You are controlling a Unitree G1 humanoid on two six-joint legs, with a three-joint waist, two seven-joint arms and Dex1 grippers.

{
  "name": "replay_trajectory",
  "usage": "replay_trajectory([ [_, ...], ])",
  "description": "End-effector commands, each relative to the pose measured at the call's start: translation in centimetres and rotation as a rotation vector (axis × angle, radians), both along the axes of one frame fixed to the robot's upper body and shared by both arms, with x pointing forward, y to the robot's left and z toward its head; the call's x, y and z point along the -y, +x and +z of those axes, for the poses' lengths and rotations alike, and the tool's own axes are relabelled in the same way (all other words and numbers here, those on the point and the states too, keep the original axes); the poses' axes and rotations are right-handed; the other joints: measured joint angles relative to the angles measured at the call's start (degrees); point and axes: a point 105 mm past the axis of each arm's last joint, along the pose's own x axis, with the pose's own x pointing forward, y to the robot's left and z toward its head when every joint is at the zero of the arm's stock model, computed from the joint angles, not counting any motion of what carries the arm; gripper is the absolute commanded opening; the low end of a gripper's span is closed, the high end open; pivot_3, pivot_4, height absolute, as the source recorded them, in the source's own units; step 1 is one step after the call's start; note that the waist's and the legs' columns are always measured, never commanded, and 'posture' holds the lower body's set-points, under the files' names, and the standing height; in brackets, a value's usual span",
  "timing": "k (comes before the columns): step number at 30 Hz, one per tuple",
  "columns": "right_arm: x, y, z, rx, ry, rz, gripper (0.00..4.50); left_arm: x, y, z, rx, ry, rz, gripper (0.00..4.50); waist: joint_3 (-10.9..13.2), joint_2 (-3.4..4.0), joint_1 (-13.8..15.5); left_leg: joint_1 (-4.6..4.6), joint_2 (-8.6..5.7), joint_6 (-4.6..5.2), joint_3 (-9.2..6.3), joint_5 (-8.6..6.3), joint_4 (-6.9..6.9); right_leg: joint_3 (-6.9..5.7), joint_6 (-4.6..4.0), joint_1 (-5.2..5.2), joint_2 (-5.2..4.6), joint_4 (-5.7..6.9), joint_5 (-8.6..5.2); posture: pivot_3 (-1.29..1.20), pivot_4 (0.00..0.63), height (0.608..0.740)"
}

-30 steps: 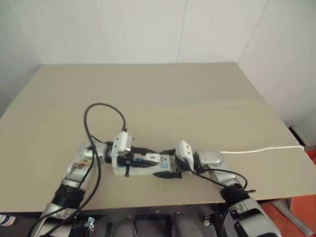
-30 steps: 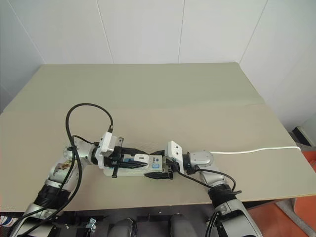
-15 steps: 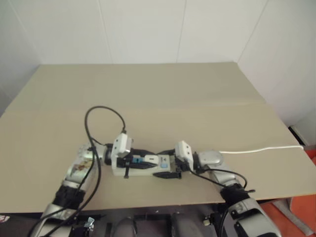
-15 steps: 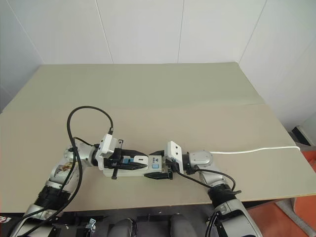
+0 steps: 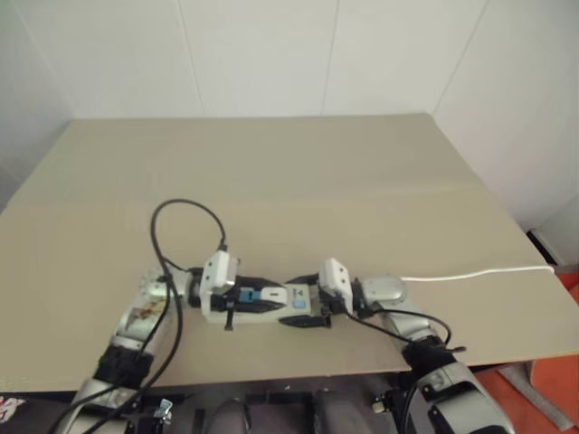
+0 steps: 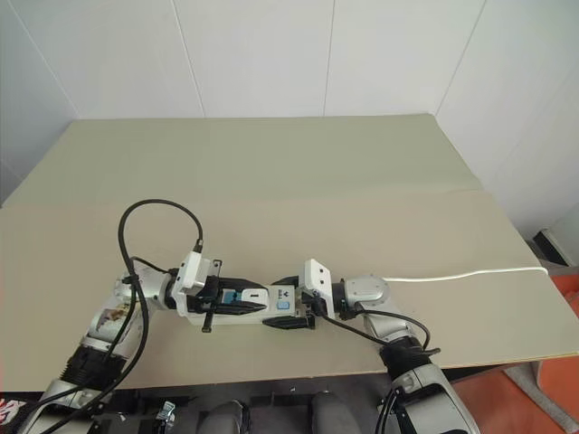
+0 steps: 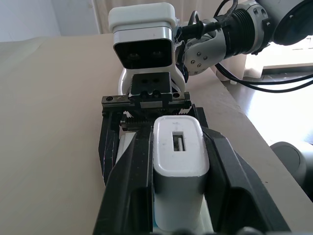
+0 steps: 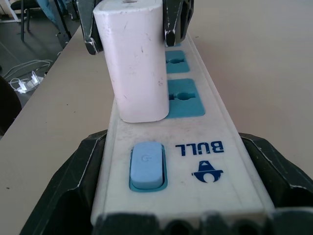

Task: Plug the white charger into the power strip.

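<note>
Near the front edge of the bench, the power strip lies lengthwise between the two tools. The right tool is spread wide around the strip's switch end, one black finger against each long side, beside the blue switch. The left tool is pressed together on the white charger, pinching it by its sides. The charger stands upright on the strip's top face, its base touching the strip just beside a blue socket face. A thin white cord runs off across the bench to the right.
</note>
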Motion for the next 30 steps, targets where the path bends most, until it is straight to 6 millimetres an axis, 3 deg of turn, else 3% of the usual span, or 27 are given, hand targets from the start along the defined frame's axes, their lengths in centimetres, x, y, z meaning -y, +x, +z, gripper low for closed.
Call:
replay_trajectory([
  [1, 0.3, -0.4, -1.1, -0.045, -0.023, 0.002, 3.45, -2.0, -0.3, -3.1, -0.101, 0.108, 0.061, 1.02, 0.0, 0.00, 0.0, 0.03, 0.00, 0.00, 0.01, 0.00, -0.01, 0.01, 0.01, 0.02, 0.00, -0.01, 0.00, 0.00, 0.150, 0.740],
  [11, 0.2, -0.4, -1.1, -0.044, -0.022, 0.003, 3.45, -1.9, 0.0, -2.6, -0.091, 0.107, 0.064, 1.02, -0.1, 0.01, 0.0, 0.14, 0.00, 0.00, 0.03, 0.00, -0.19, 0.05, 0.09, 0.05, 0.01, -0.04, -0.06, 0.00, 0.150, 0.740],
  [17, 0.2, -0.5, -1.2, -0.047, -0.022, 0.003, 3.45, -2.1, 0.5, -0.4, -0.061, 0.091, 0.021, 2.87, -0.1, 0.03, 0.3, 0.15, -0.01, 0.00, 0.02, 0.00, -0.27, 0.02, 0.09, 0.05, 0.02, -0.11, -0.08, 0.00, 0.150, 0.740],
  [22, 0.3, -0.6, -1.2, -0.049, -0.023, 0.007, 3.45, -2.6, 1.7, 3.5, 0.040, 0.048, 0.045, 4.46, -0.1, 0.02, 0.4, 0.03, -0.03, -0.01, 0.01, 0.00, -0.25, -0.01, 0.09, 0.01, -0.02, -0.12, -0.08, 0.00, 0.150, 0.740],
  [28, 0.6, -0.7, -1.1, -0.051, -0.024, 0.012, 3.45, -4.6, 1.5, 8.7, 0.129, 0.089, 0.026, 4.46, -0.1, 0.02, 0.2, -0.04, -0.02, -0.01, -0.01, 0.00, -0.26, -0.03, 0.06, -0.03, -0.02, -0.16, -0.06, 0.00, 0.150, 0.740],
  [30, 0.7, -0.9, -1.0, -0.054, -0.026, 0.018, 4.20, -4.9, 1.5, 9.8, 0.169, 0.076, 0.057, 4.50, -0.1, 0.05, 0.3, -0.07, -0.02, -0.01, -0.02, 0.00, -0.26, -0.04, 0.09, -0.06, -0.02, -0.18, -0.07, 0.00, 0.150, 0.740],
])
